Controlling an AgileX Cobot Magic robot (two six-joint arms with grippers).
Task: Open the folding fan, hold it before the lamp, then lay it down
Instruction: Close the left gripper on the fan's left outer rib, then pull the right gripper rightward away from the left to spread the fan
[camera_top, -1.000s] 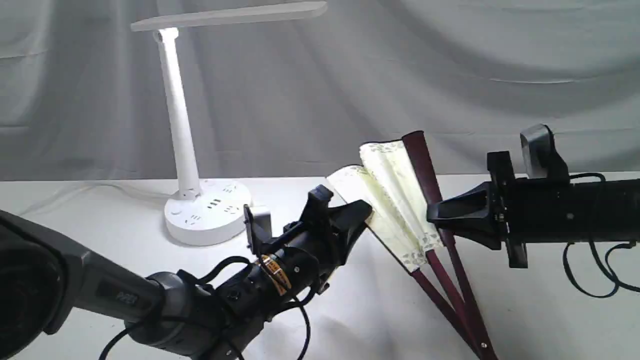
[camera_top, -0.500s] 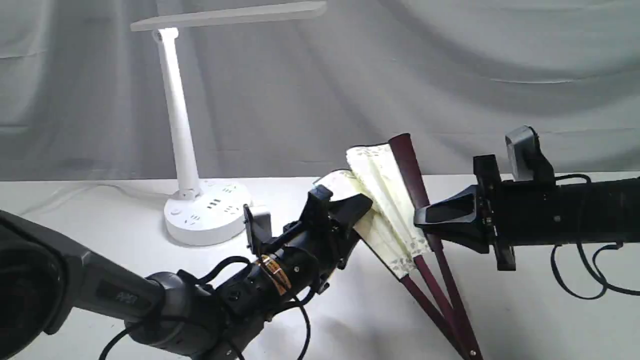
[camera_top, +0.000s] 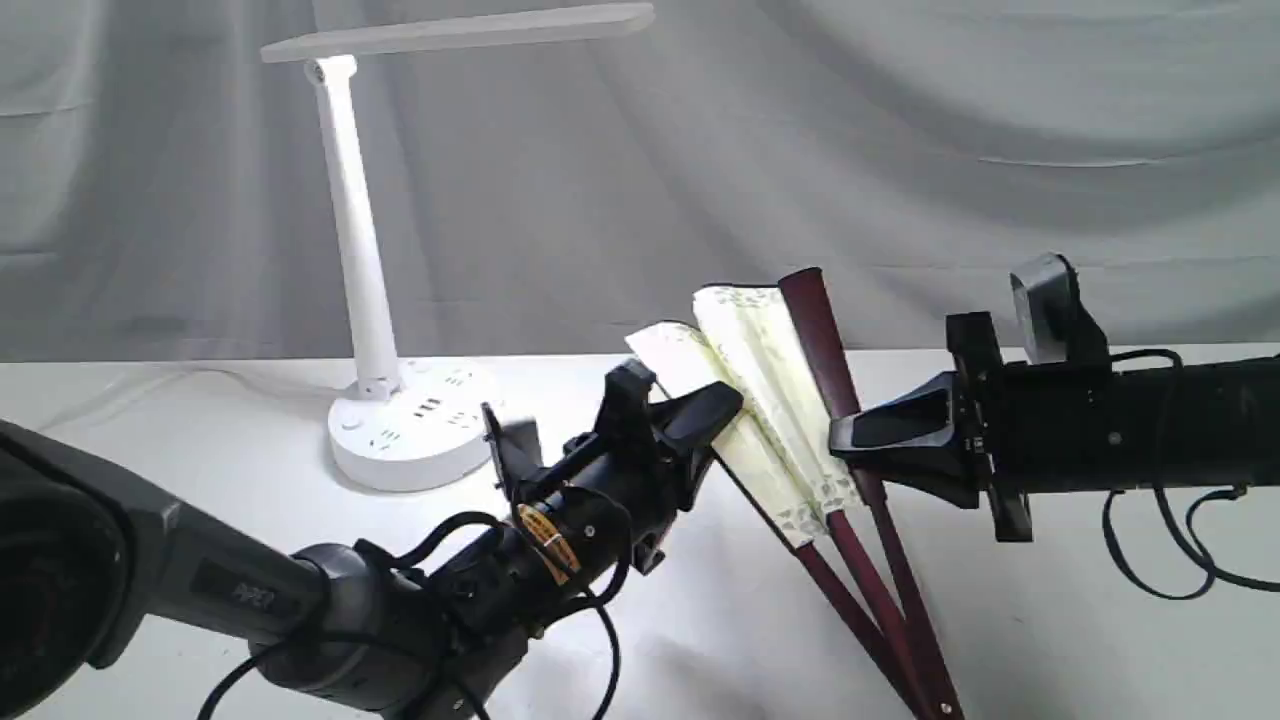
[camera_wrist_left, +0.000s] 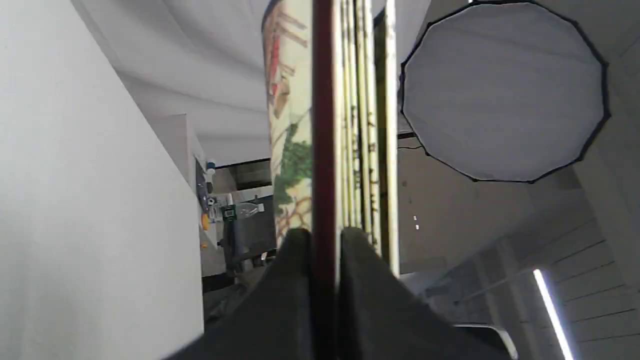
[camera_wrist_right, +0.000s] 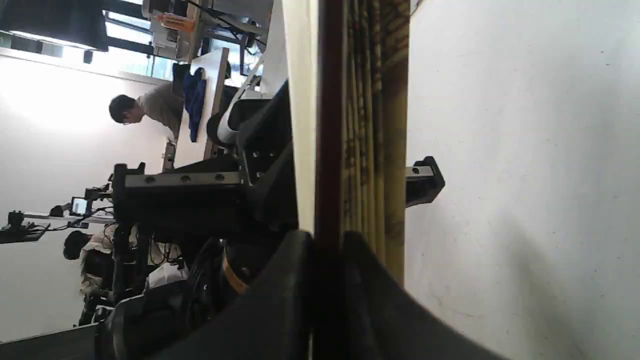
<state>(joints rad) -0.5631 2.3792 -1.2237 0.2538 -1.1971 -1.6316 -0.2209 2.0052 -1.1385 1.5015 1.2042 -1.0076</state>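
Folding fan (camera_top: 765, 390): partly spread and held tilted. The pivot end is low at the bottom edge of the exterior view and the leaf top is raised. Whether the pivot touches the table (camera_top: 200, 440) cannot be told.
Leaf: cream pleats with a speckled border are bunched between two dark maroon guards. Only a narrow wedge is opened.
Guards: the right one stands steep and shows its maroon face in full. The left one leans further toward the lamp (camera_top: 357, 250), and its upper part is hidden behind the pleats.
Left tool (camera_top: 690, 410): clamped on the left guard. The left wrist view shows this edge-on, with a black finger pressed to each side of the maroon strip.
Right tool (camera_top: 848, 445): clamped on the right guard near the leaf's lower border. The right wrist view shows the strip pinched between both fingers, with the pleats just beside it.
Arms: the left one rises from the lower left. The right one reaches in level from the right edge.
Lamp: upright on the table, left of the fan and apart from it. It has a round base with socket holes, a slim slanted stem and a long flat head on top.
Table: white, bare around the lamp's base.
Backdrop cloth (camera_top: 900, 150): grey, hanging in soft folds behind everything.
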